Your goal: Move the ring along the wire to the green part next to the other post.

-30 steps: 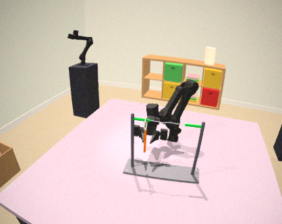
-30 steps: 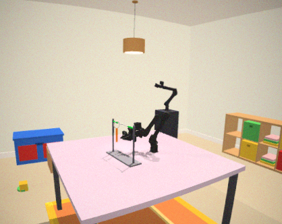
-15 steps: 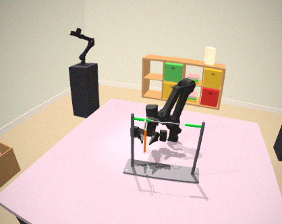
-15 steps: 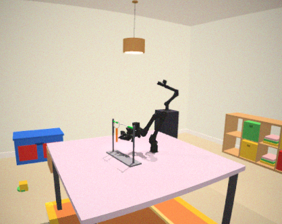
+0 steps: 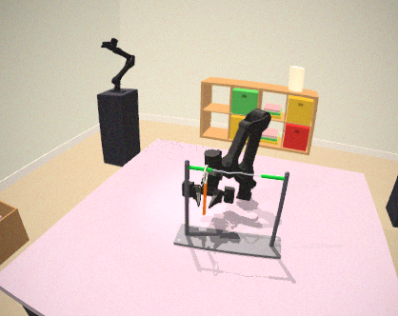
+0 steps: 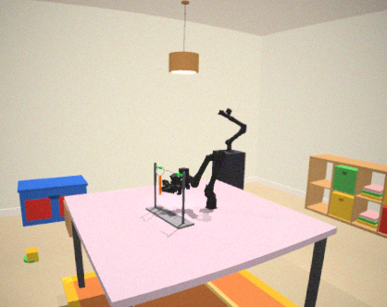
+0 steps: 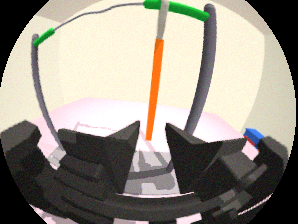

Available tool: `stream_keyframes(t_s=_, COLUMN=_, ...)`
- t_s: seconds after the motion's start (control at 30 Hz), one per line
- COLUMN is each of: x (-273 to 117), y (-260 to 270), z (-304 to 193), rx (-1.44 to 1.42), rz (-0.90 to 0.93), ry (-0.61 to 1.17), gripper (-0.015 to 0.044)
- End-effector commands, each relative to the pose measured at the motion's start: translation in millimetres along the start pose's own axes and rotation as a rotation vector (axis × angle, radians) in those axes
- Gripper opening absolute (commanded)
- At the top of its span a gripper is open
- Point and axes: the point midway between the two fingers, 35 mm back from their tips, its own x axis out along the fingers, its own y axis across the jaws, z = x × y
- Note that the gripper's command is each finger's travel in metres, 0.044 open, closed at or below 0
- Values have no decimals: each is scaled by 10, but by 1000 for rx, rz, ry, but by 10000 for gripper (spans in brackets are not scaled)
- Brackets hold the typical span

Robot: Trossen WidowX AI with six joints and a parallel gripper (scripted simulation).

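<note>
The ring (image 5: 205,174) (image 6: 160,171) (image 7: 162,22) hangs on the green wire part (image 5: 193,167) (image 7: 187,11) beside one post (image 5: 187,200) (image 7: 206,65). Its orange handle (image 5: 205,199) (image 6: 160,185) (image 7: 154,90) points down. The grey wire (image 5: 233,172) (image 7: 95,12) runs to the other green part (image 5: 272,177) (image 7: 44,37) at the other post (image 5: 280,209) (image 6: 183,199) (image 7: 37,80). My gripper (image 5: 204,206) (image 7: 152,124) is partly open and empty. In the wrist view the handle's lower end shows between the fingertips, seemingly just beyond them. Whether a finger touches it is unclear.
The posts stand on a grey base plate (image 5: 255,247) (image 6: 174,222) on the pink table (image 5: 131,266) (image 6: 248,250). My arm (image 5: 248,138) (image 6: 217,171) reaches in from behind the wire, below its level at the gripper. Another black arm (image 5: 124,71) stands on a dark pedestal away from the table.
</note>
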Motion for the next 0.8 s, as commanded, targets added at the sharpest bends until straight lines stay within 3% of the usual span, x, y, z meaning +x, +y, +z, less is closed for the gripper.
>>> stream_keyframes(t_s=0.0, x=69, y=-12, z=-5, rx=7, rz=-5, ry=1, gripper=160)
stream_keyframes(t_s=0.77, x=394, y=27, z=-28, rx=8, rz=-5, ry=-4, gripper=160)
